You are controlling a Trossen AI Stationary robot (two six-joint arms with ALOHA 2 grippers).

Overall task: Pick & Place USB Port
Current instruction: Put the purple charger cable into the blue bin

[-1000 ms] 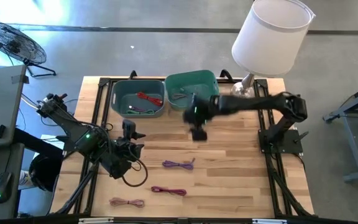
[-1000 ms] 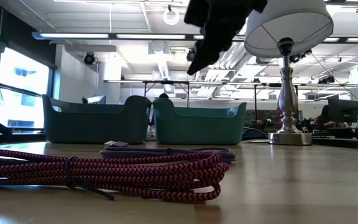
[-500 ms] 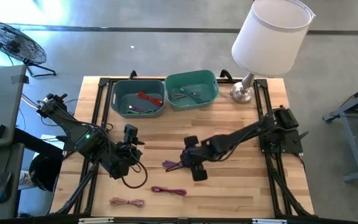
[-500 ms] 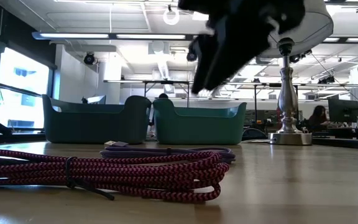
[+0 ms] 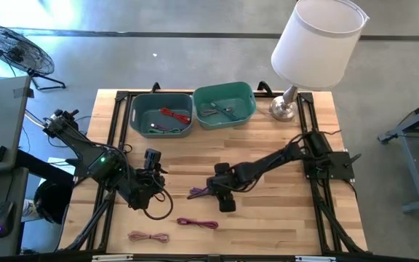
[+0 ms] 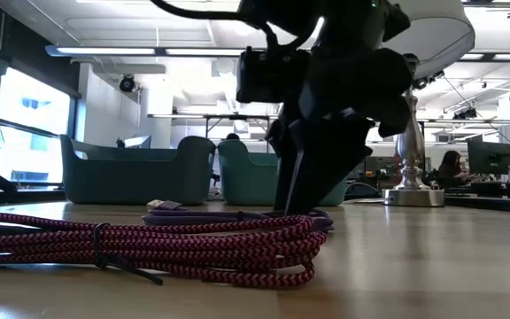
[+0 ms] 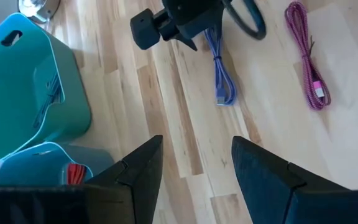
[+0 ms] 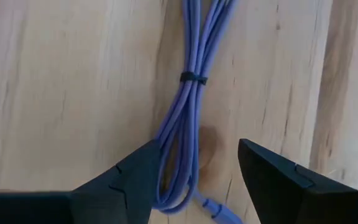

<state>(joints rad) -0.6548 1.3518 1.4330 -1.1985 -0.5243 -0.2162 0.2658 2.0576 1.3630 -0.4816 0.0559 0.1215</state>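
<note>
My right gripper [image 8: 194,171] has swung from the bins down to centre frame, fingers spread wide and empty over the purple cable [image 8: 190,106] lying on the table [image 5: 282,218], so I judge the grasp comes next; left gripper [image 7: 194,165] waits open, lower left.

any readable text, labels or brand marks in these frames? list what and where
None readable in any view.
The two teal bins and: no label visible.
Purple USB cable, under the open right gripper: only a black tie, no print.
Magenta cable and lamp shade: plain.
Left gripper, open above the table: no markings visible.
Room behind the table in the low view: any signs are too small to read.
</note>
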